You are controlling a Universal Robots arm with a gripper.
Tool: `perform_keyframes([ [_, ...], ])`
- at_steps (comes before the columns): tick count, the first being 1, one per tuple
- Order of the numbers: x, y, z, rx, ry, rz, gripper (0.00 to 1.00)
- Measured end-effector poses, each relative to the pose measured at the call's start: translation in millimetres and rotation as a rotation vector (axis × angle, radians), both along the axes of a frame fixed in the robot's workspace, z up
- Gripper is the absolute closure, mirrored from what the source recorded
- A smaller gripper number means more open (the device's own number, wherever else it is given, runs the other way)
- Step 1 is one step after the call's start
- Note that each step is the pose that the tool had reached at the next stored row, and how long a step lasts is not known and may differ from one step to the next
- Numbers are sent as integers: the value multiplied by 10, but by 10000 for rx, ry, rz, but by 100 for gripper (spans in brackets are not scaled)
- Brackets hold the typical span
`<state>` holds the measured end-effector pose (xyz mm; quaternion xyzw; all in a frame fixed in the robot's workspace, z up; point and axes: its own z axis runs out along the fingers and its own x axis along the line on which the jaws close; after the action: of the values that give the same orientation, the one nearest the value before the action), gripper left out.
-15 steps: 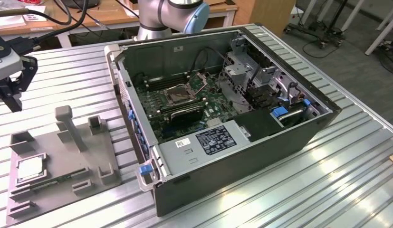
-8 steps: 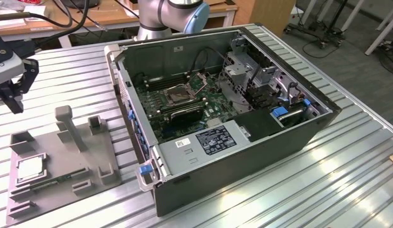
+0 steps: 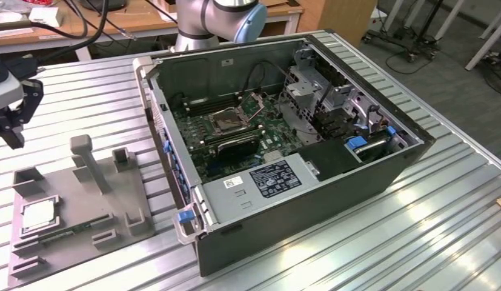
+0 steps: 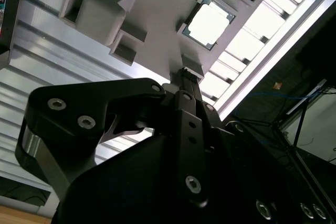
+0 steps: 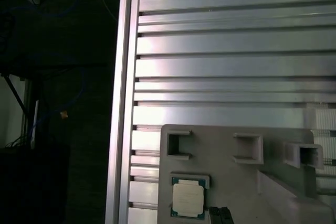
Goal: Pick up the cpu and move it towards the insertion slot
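The cpu (image 3: 39, 215) lies flat in the square recess of a grey plastic tray (image 3: 80, 200) at the exterior view's lower left. Its pale metal top also shows in both wrist views (image 4: 210, 22) (image 5: 187, 198). My gripper (image 3: 14, 142) hangs above the table at the far left, higher than the tray and off to the side of the cpu, not touching it. Its black fingertips (image 5: 220, 214) stand close together with nothing between them; the second wrist view shows the gripper (image 4: 185, 73) the same way. The insertion slot (image 3: 228, 120) sits on the green motherboard inside the open computer case (image 3: 371, 176).
A thin green memory stick (image 3: 68, 232) lies on the tray near the cpu. Grey upright posts (image 3: 85, 160) rise from the tray between gripper and case. The ribbed metal table (image 3: 444, 236) ends at an edge close to the tray (image 5: 123, 129). The arm's base (image 3: 214, 21) stands behind the case.
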<state>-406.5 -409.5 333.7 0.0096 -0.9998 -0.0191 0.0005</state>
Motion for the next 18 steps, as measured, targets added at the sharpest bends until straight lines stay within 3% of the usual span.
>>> perform_keyframes([
  [9,-112,0,-42,1,-1,0,90],
  [18,-119,0,-70,1,0,0,90],
])
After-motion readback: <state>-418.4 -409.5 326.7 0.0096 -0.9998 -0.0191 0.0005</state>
